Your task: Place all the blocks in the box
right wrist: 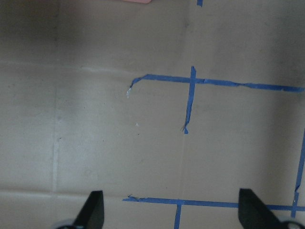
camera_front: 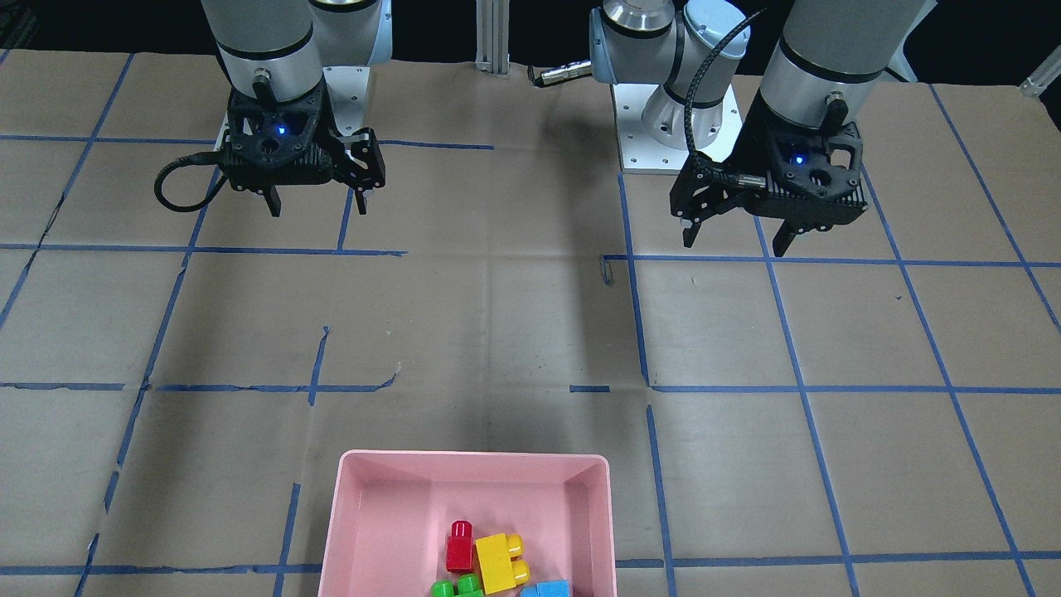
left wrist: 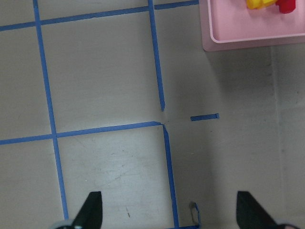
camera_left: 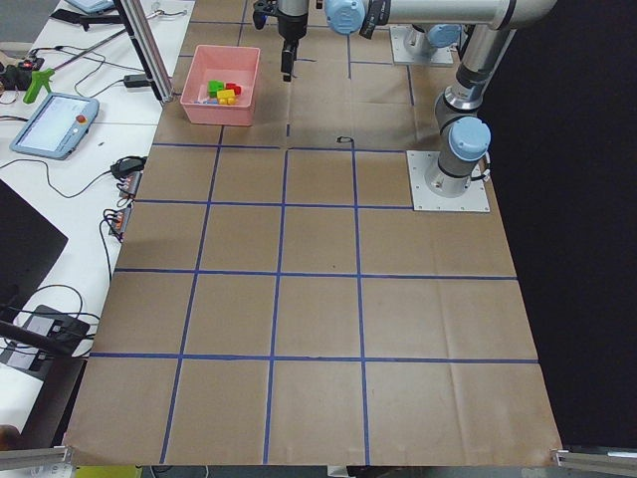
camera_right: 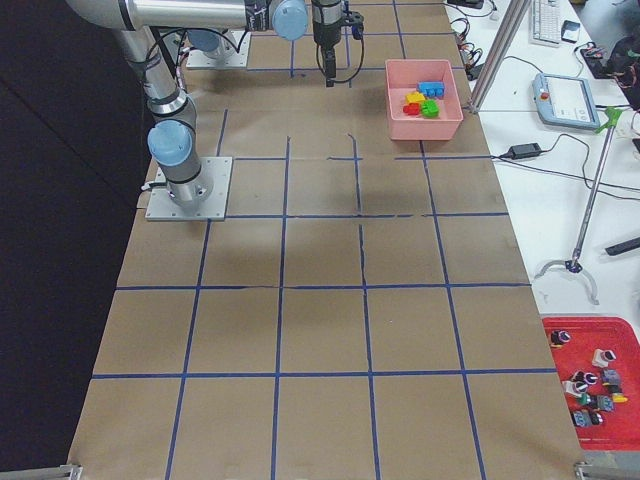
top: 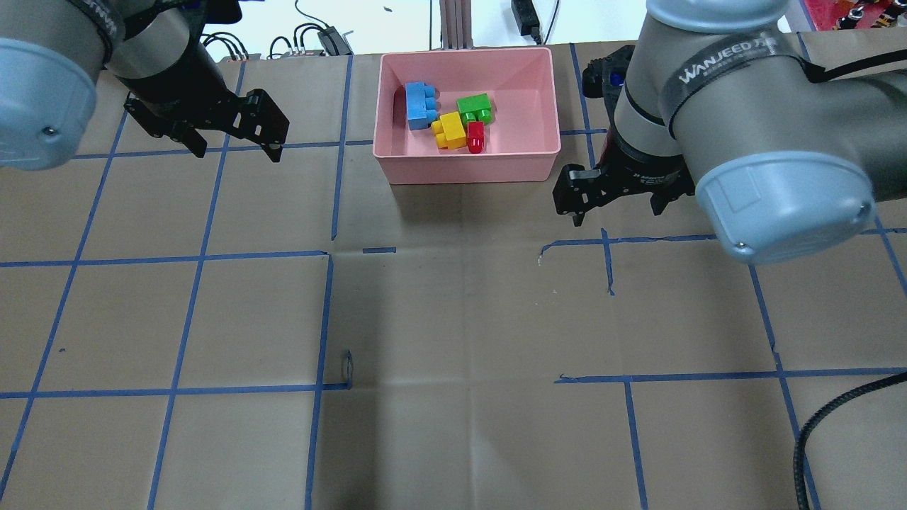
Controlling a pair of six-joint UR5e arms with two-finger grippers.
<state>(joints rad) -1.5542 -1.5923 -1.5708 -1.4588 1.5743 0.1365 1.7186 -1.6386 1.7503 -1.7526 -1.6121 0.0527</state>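
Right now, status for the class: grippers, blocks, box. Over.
Left gripper open, empty. Right gripper open, empty. Blue block, green block, yellow block, red block all inside box. Nothing in the way.

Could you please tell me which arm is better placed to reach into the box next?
The right hand, open, hangs nearer the box than the left hand. All four blocks already lie inside.

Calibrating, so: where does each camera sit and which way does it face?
Front-facing: across the table, facing the arms; left gripper at view's right, right gripper at left.
Overhead: behind and above, looking forward and down; both arms, box beyond.
Exterior left: table's left end, looking along it; both arms.
Exterior right: opposite end, mirrored.
Left wrist: straight down; its fingertips, box corner.
Right wrist: straight down; its fingertips, taped table.
Shared: front-facing and overhead both show blocks.
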